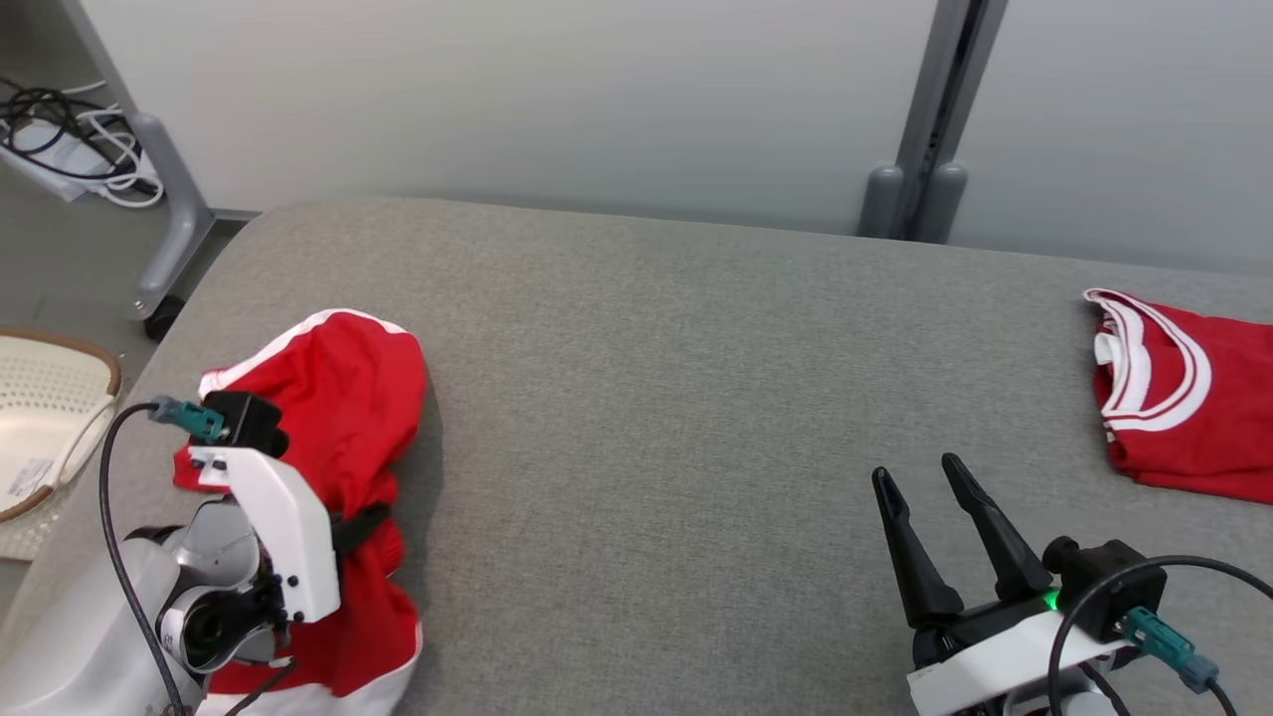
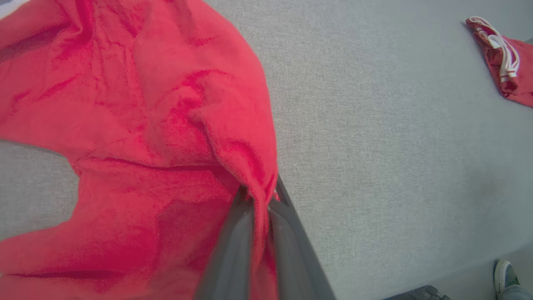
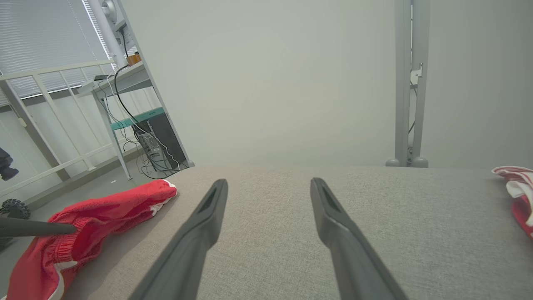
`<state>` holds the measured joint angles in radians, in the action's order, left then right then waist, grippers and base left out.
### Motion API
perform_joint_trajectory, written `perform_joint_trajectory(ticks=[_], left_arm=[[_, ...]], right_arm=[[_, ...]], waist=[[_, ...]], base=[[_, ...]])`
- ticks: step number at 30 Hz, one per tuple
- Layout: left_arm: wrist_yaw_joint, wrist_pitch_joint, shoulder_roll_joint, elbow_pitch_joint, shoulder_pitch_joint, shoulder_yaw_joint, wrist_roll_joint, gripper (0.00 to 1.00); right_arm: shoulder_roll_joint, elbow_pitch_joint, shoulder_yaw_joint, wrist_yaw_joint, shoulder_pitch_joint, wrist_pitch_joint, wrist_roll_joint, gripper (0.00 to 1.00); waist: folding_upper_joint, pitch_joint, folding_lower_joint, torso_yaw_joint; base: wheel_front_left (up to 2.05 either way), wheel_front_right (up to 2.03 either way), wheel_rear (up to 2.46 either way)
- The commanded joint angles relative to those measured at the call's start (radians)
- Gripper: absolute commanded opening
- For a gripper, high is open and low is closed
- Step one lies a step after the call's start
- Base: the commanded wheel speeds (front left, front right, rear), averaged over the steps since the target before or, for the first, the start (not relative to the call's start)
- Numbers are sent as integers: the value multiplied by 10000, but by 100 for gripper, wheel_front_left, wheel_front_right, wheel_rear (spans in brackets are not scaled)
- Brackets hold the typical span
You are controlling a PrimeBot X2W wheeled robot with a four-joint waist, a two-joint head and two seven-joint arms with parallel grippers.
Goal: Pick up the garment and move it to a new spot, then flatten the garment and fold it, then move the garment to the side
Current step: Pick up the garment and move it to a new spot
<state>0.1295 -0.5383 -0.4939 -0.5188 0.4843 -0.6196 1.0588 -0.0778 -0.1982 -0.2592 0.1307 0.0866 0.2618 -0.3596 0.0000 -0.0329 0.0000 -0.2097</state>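
Item 1, red garment: white-trimmed sportswear with a gathered elastic band, so probably shorts. It lies bunched at the near left corner of the grey upholstered table, part of it drooping toward the table's front edge. It has not been flattened or folded.

Item 2, left gripper: fingers pinched nearly together on a raised fold of the red garment, with cloth squeezed between them. Gripping a ridge rather than a flat layer should let the whole piece lift clear for carrying to a new spot.

Item 3, right gripper: fingers spread wide and holding nothing. It hovers low over bare table at the near right, apparently kept ready for the flattening.

Item 4, folded red jersey: white striped collar, lying at the far right edge and well apart from both grippers.

Item 5, white laundry basket: on the floor off the table's left side
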Motion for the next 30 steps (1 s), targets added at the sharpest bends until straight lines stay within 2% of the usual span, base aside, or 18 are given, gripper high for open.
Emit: perform_joint_trajectory(ticks=[1, 7, 11, 12, 21, 23, 30], left_arm=[[22, 127, -95, 410, 147, -66, 153, 0], [22, 759, 199, 1663, 82, -501, 468, 0], [24, 1142, 674, 1840, 224, -1022, 300, 0], [24, 1142, 674, 1840, 224, -1022, 300, 0], [24, 1972, 2136, 965, 1003, -2211, 3, 0], [22, 2151, 2297, 661, 1313, -2413, -55, 0], [24, 2694, 3143, -214, 2168, -3335, -15, 0]], right_arm=[[-104, 40, 94, 4, -101, 47, 15, 100], [-223, 4, 229, 4, -164, 45, -6, 100], [-330, -23, 305, 4, -113, 47, -15, 100], [-330, -23, 305, 4, -113, 47, -15, 100], [-388, 51, 443, 4, 83, 45, 6, 100], [-345, 86, 450, 4, 145, 47, 5, 100], [-213, 68, 465, 4, 285, 47, 0, 100]], waist=[[0, 117, 0, 214], [0, 296, 0, 1072], [0, 289, 0, 1835], [0, 289, 0, 1835], [0, -83, 0, 3668], [0, -250, 0, 4018], [0, -602, 0, 4791]], base=[[0, 0, 0], [0, 0, 0], [0, 0, 0], [0, 0, 0], [0, 0, 0], [0, 0, 0], [0, 0, 0]])
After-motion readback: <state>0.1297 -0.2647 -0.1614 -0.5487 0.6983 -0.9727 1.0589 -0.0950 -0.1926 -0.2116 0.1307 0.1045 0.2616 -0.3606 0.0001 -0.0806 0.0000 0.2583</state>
